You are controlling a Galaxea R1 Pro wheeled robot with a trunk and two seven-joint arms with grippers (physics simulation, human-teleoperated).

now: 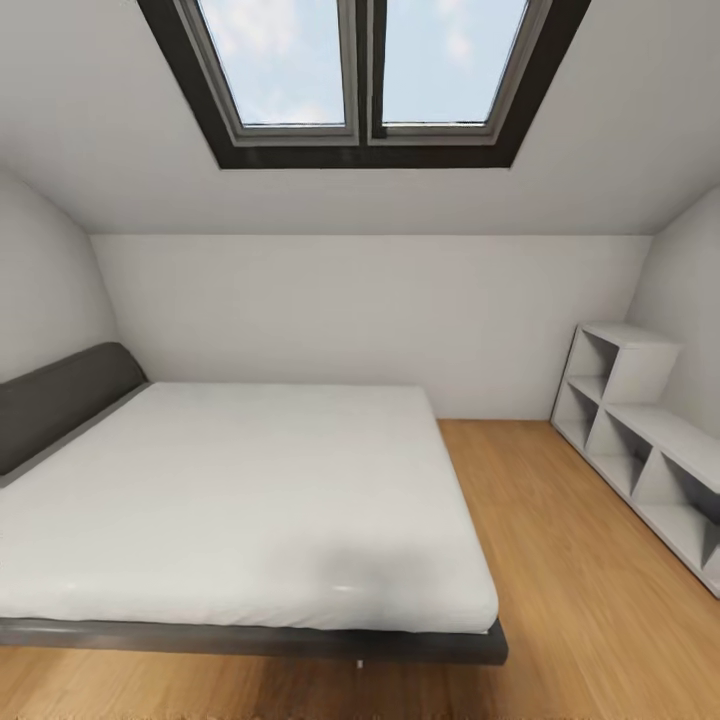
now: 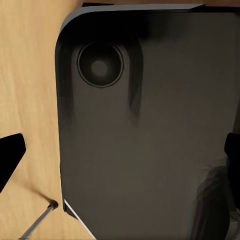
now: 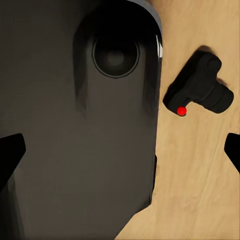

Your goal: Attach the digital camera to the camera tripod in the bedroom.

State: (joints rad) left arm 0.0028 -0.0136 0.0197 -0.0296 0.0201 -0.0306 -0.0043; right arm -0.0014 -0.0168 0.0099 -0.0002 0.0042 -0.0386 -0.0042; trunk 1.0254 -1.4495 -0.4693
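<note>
The right gripper (image 3: 120,150) is seen in the right wrist view as two black fingertips (image 3: 11,152) at opposite edges of the picture, spread wide apart with nothing between them. Past them, the robot's dark base (image 3: 75,150) is seen over the wood floor (image 3: 200,190). The camera (image 3: 199,88) lies on that floor just beside the base, apart from it, its red button (image 3: 182,111) at the end nearer the base.

The left gripper (image 2: 120,155) is likewise held apart and empty in the left wrist view, with one black fingertip (image 2: 11,152) at each edge. Beyond it the same dark base (image 2: 150,140) is seen, and a thin silver rod slants up from its black tip (image 2: 37,220) on the floor close to the base's corner; whether it belongs to the tripod cannot be told.

In the head view, a white bed (image 1: 230,500) with a grey headboard (image 1: 60,400) is shown under a dark-framed skylight (image 1: 365,70). White cube shelves (image 1: 640,440) stand against the right wall.
</note>
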